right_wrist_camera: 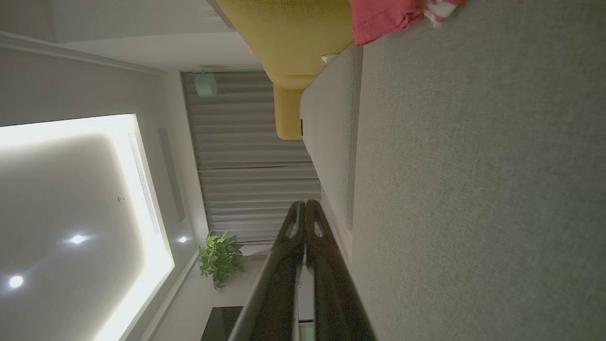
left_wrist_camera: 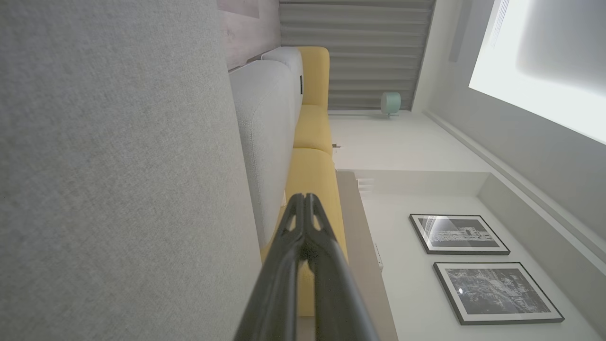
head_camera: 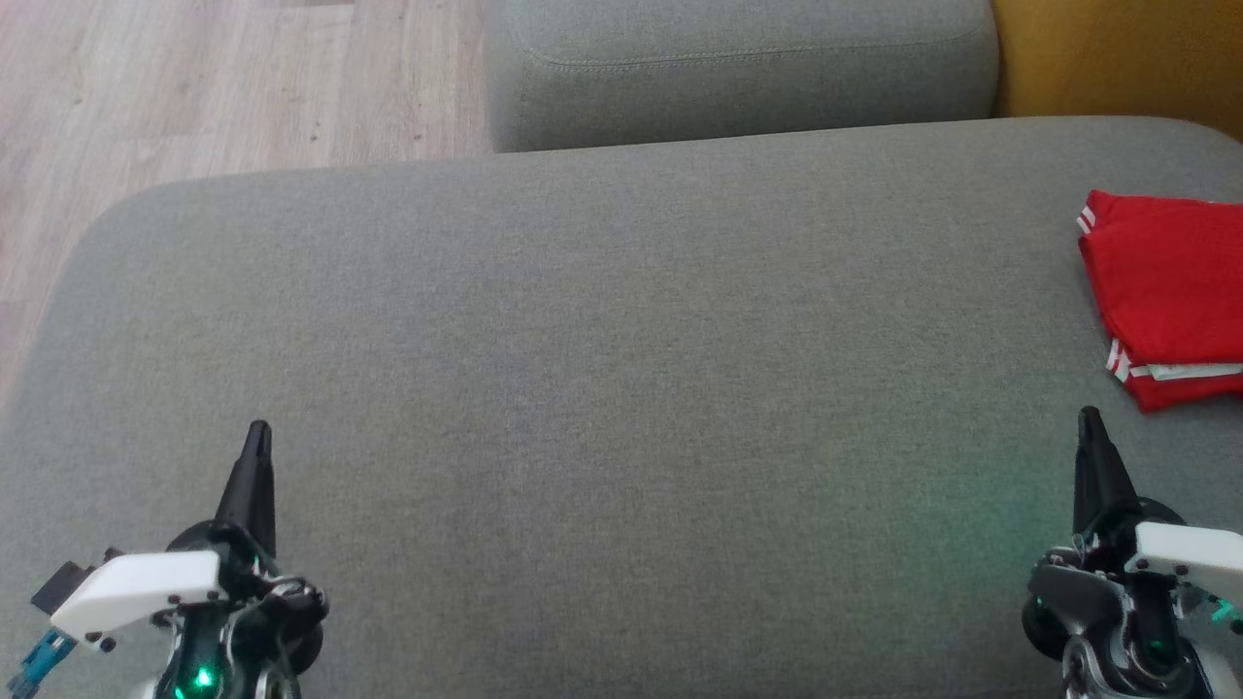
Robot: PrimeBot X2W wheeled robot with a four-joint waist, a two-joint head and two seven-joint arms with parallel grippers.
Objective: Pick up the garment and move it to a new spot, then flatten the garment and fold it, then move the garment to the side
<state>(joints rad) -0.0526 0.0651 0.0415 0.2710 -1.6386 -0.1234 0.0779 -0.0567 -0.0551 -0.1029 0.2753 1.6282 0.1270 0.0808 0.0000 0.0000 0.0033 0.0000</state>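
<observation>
Obs.: red cloth garment with white-striped trim [head_camera: 1170,291] lies on the broad grey fabric sofa cushion [head_camera: 602,340], at the cushion's right edge and partly cut off by the frame. It sits in a compact, layered rectangle with two striped hems showing on its left side, so it reads as folded, not crumpled.

Left tool [head_camera: 257,432]: fingers together, nothing between them, over the cushion's near left part. Right tool [head_camera: 1090,416]: fingers together, also empty, over the cushion's near right part, just short of the garment and not touching it. Both wrist views confirm the finger pairs pressed tip to tip.

Middle of the cushion is bare.

Judgement: fold looks done and the garment is already off to the cushion's side, so the last step (move aside) appears complete or nearly so. Cannot rule out a start position from these views alone.

Next move, if any is needed: right tool would have to part its fingers, reach toward the cushion's right edge, and pinch all layers at once so the fold holds.
</observation>
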